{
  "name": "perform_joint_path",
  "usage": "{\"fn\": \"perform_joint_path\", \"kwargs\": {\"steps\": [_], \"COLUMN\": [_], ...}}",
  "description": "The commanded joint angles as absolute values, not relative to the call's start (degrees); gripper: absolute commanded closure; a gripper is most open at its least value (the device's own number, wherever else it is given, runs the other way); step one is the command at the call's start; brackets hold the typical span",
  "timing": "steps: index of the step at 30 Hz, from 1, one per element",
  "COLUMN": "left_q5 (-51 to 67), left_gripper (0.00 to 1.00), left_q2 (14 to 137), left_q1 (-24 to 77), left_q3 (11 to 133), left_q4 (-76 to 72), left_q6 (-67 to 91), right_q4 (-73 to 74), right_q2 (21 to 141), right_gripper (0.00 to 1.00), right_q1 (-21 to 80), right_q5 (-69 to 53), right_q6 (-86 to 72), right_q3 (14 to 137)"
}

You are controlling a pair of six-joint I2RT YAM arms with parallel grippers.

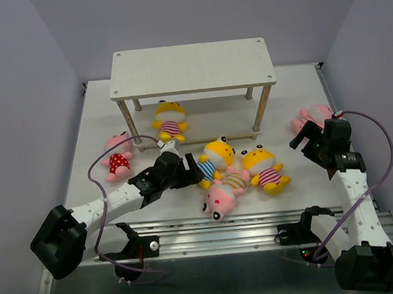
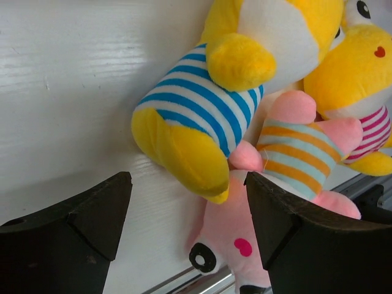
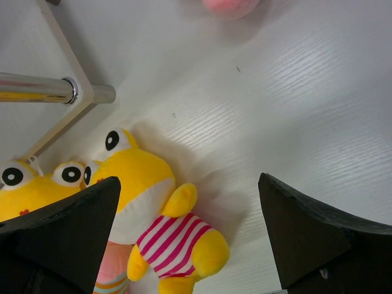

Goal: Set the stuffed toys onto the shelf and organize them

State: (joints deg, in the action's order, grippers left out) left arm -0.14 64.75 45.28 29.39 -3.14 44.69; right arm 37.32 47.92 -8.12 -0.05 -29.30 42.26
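Observation:
The shelf point(image 1: 192, 68) stands at the back, its top board bare. A yellow toy in pink stripes point(image 1: 169, 122) lies on the lower board. A pink toy in a red-dotted shirt point(image 1: 117, 155) lies at the left. My left gripper point(image 1: 195, 169) point(image 2: 190, 208) is open around the foot of the yellow toy in blue stripes point(image 1: 214, 158) point(image 2: 196, 116), right finger against the pink toy in orange stripes point(image 1: 222, 192) point(image 2: 294, 159). My right gripper point(image 1: 305, 142) point(image 3: 188, 184) hangs open and empty to the right of another yellow toy in pink stripes point(image 1: 265, 169) point(image 3: 165, 233). Its arm partly hides another pink toy point(image 1: 310, 117).
The three middle toys lie bunched together, touching, close to the metal rail point(image 1: 216, 224) along the table's near edge. Grey walls close in the table on the left, right and back. The shelf's front right leg point(image 1: 261, 108) stands just behind the middle cluster.

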Motion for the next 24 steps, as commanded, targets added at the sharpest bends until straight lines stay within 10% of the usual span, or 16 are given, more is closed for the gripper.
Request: {"fn": "perform_joint_path", "kwargs": {"steps": [1,17,24], "left_q5": [-5.4,-3.4,-1.2], "left_gripper": [0.16,0.44,1.00], "left_q2": [65.4,68.7,68.4], "left_q1": [45.8,46.6,47.1], "left_q3": [32.7,33.1,32.5], "left_q4": [-6.9,-9.9,-10.5], "left_q6": [45.4,42.7,41.9], "right_q4": [36.3,33.7,33.8], "right_q2": [47.8,51.7,52.7], "right_gripper": [0.00,0.00,0.00], "right_q1": [-7.6,-7.6,-7.6], "right_q5": [-0.7,-3.7,-3.5], "right_q6": [-28.6,-29.5,-29.6], "right_q3": [42.0,39.7,40.4]}}
